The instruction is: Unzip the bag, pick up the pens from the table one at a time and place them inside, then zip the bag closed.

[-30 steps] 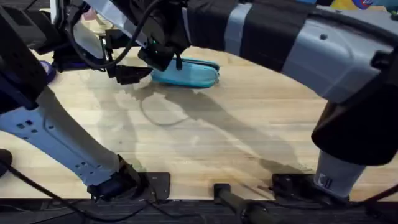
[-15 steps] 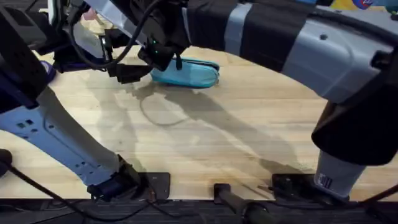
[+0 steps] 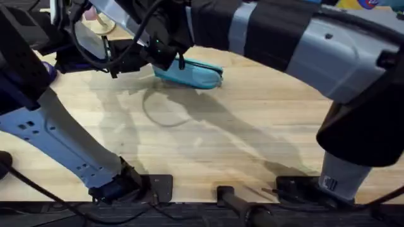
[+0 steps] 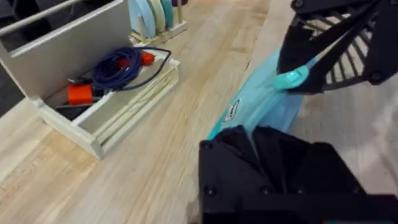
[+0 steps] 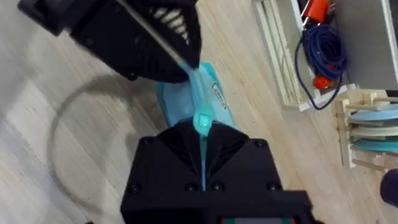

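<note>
Pale plank table (image 3: 208, 132), far edge: turquoise pencil pouch (image 3: 192, 73) lying there, nearer the far-left corner than the right. Wooden tray w/ coiled blue cable (image 4: 118, 65) and red bits just beyond it.

Change vs 0.5–1.0 s ago: left gripper (image 3: 129, 63) went from wide open to nearly closed at pouch's end, without moving away. Pouch body otherwise same spot.

Left gripper: clamped on pouch end fabric per left wrist view (image 4: 261, 134). Right gripper (image 5: 202, 134): pinched on turquoise zip pull tab (image 5: 202, 122), sitting over pouch top.

Judgement: arms holding pouch end and zip tab, so zipper stroke under way or about to be. Can't tell zip open or closed. No pens placed yet as far as visible.
</note>
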Available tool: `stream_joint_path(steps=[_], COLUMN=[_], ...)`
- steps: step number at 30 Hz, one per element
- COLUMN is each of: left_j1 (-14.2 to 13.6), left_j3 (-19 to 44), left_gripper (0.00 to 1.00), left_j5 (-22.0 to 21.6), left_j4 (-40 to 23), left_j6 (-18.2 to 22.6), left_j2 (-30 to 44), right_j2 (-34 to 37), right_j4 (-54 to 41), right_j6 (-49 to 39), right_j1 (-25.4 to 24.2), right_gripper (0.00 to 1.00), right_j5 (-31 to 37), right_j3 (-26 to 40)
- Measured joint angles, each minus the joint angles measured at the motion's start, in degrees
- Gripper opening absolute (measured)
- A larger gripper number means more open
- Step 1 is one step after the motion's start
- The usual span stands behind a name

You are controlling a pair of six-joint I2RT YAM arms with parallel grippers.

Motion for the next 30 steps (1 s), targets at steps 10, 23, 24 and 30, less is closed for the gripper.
stream_joint_path(steps=[10,23,24,30], left_j1=[0.1,0.1,0.1,0.1], left_j3=[0.0,0.0,0.0,0.0], left_gripper=[0.042,0.041,0.041,0.041], left_j5=[-0.3,0.0,0.0,0.0], left_j4=[0.5,0.5,0.5,0.5], left_j6=[0.0,0.0,0.0,0.0], left_j2=[0.0,0.0,0.0,0.0], right_j2=[0.0,0.0,0.0,0.0], right_j4=[0.0,0.2,0.2,0.1], right_j6=[0.0,0.0,0.0,0.0], right_j1=[-0.1,-0.1,-0.1,-0.1], right_gripper=[0.031,0.030,0.030,0.030], right_j5=[0.2,0.2,0.2,0.2], right_j3=[1.3,1.4,1.4,1.4])
